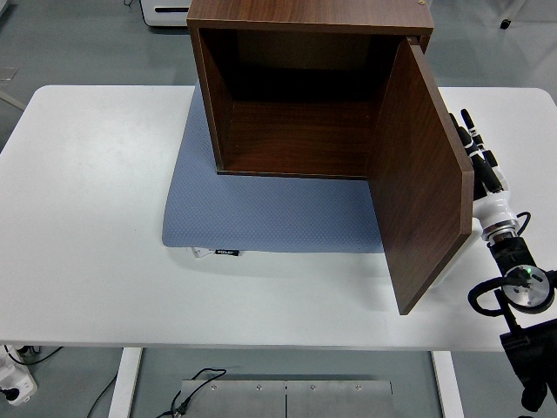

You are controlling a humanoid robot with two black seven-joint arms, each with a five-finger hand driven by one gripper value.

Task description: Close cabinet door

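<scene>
- The right hand (474,148) sits just behind the open cabinet door (418,174), at its outer face.
- Its fingers look extended, holding nothing.
- The door stands upright, swung toward the near edge.

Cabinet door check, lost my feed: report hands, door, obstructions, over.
Right hand behind the open cabinet door, fingers partly hidden. Left hand out of view. Door swung wide, hinged on the right. Cabinet empty, on blue mat; nothing in the door's swing path.

cabinet (296,96) set on mat (261,209) at table's (87,261) far middle; door (418,174) swung out toward near right; right hand (479,161) placed just behind door's outer face.
</scene>
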